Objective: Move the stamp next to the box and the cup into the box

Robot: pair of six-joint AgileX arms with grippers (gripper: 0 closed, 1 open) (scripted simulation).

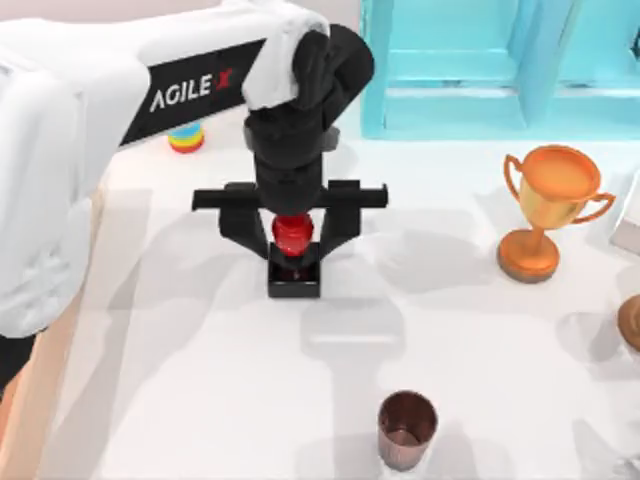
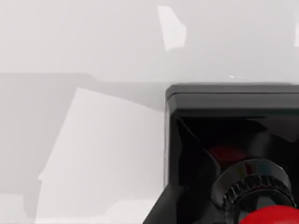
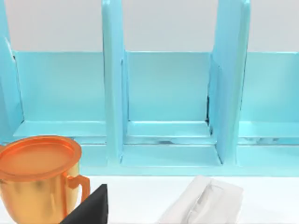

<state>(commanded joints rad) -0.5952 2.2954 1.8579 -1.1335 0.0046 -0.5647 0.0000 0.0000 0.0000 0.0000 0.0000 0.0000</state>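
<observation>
a: stamp (image 1: 294,262) orientation?

b: upright on the white counter (image 1: 200,380), left of centre. black square base flat down, red knob on top, long axis vertical. base edges run roughly square to the counter's edges in the top view.

a: left hand (image 1: 292,232)?

b: straight above the stamp, pointing down. black fingers (image 1: 240,232) sit on either side of the red knob, narrow gap, closed in on the knob as far as the top view shows. crossbar of the hand runs left to right. left wrist view: close look at the stamp (image 2: 233,154), black base and ribbed collar under the red knob, white counter beyond.

a: cup (image 1: 407,428)?

b: copper-brown, upright, mouth up, near the front edge of the counter, right of the stamp and well apart from it. nothing touching it.

a: right hand?

b: cannot tell its state. right wrist view has a dark wedge at the low edge, with a white folded shape (image 3: 205,203) beside it on the counter.

a: surroundings?

b: turquoise shelf unit (image 1: 480,60) along the back right, open bays with upright dividers, seen head-on in the right wrist view (image 3: 168,98). orange two-handled trophy (image 1: 550,205) stands on the right side of the counter, in front of the shelf. striped multicoloured ring stack (image 1: 186,137) at the back left, partly hidden by the left arm. brown rounded object (image 1: 631,322) cut off at the right edge, identity unclear.
</observation>
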